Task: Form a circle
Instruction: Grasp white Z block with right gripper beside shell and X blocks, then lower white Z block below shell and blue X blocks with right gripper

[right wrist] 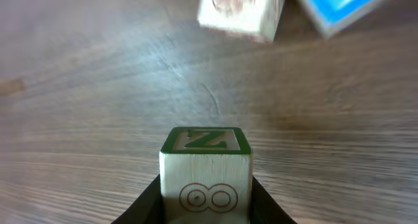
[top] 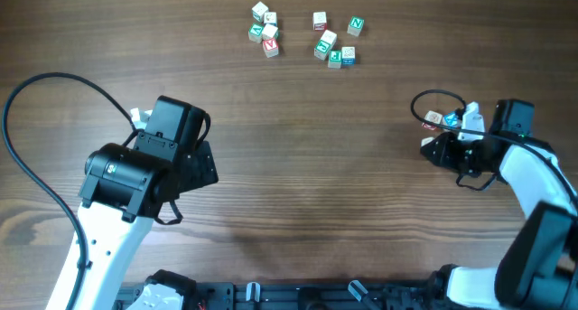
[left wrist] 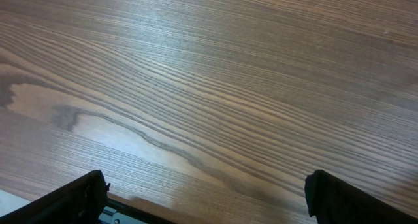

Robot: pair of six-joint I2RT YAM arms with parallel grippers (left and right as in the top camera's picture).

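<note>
Wood grain runs across the whole surface [top: 307,183], brown and streaked. On my far right sits the circle [top: 442,119], a small huddle of cubes right at the tip of the right arm. Through the right wrist camera I see the right end effector [right wrist: 206,198] closed partway on the Z cube [right wrist: 206,165], a pale block with a green letter on top, pinched by its two sides between the black fingers. Just beyond it, not touching it, lie a pale cube with red marks [right wrist: 241,12] and a blue-marked cube [right wrist: 343,5], near each other. The left end effector [left wrist: 206,198] is spread wide over bare wood with nothing between its fingers. Loose cubes [top: 334,41], some green-marked, lie scattered along the far edge, well apart from the huddle.
</note>
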